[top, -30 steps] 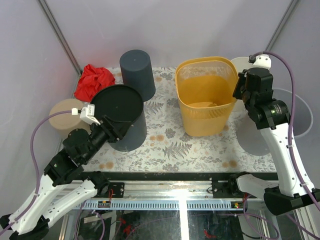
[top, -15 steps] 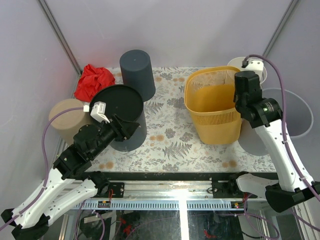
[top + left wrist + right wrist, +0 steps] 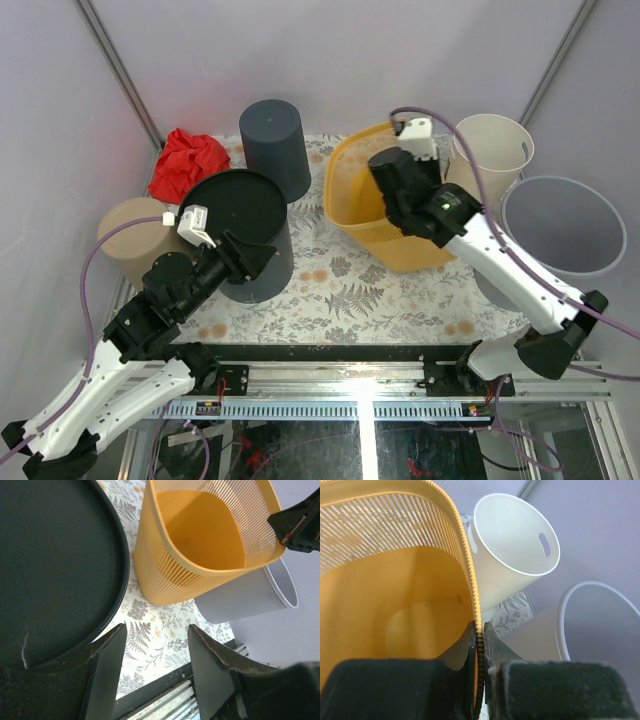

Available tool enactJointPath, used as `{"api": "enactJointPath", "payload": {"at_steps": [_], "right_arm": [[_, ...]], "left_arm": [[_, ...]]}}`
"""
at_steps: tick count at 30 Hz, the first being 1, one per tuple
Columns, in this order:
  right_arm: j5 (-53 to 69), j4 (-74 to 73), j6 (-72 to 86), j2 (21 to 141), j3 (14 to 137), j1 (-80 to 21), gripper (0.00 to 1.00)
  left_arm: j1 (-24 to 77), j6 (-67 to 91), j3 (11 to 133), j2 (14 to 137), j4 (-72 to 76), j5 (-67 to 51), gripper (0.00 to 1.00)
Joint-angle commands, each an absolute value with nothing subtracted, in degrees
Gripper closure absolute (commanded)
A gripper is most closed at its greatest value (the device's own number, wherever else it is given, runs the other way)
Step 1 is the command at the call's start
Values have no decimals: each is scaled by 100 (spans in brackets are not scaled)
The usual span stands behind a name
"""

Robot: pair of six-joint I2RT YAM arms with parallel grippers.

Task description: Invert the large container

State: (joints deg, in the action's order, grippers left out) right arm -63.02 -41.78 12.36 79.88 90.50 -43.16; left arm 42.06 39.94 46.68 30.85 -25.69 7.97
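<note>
Right gripper (image 3: pixel 479 636) pinches the basket (image 3: pixel 352 200) by its thin rim — basket tilted, just beside the white bin (image 3: pixel 506 555). As it tips further the rim could slip free, or the basket knock that bin. Left gripper (image 3: pixel 156 645) spread, empty — well apart.

Bright, even light w/ soft shadows; wrist views' near jaws blurred, edges maybe distorted.

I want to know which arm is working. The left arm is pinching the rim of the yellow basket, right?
Not the left one. The right end effector is pinching the rim of the yellow basket; the right wrist view shows it shut on that rim. The left end effector is open, holding nothing.
</note>
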Motion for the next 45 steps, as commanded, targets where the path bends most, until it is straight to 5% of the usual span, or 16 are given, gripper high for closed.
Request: {"api": "enactJointPath", "payload": {"at_steps": [1, 16, 29, 32, 36, 45], "right_arm": [[-7364, -4502, 1235, 8630, 9335, -5030, 100], [-8084, -5864, 2329, 10700, 10506, -6139, 100], [-7784, -5813, 2699, 10947, 10314, -6278, 99], [-7511, -5359, 2458, 10843, 10113, -6283, 91], [-7195, -4792, 2181, 10665, 9856, -6276, 69], [-6682, -4353, 2140, 10296, 9721, -6282, 44]], "left_arm": [[4226, 3850, 4678, 2985, -2422, 877, 48], [4229, 3701, 4938, 2546, -3020, 1395, 48], [4229, 3753, 4939, 2484, -3098, 1434, 48], [4234, 3756, 4947, 2483, -3118, 1433, 48], [4228, 3770, 4935, 2472, -3138, 1446, 48], [4228, 3796, 4952, 2487, -3153, 1415, 48]]}}
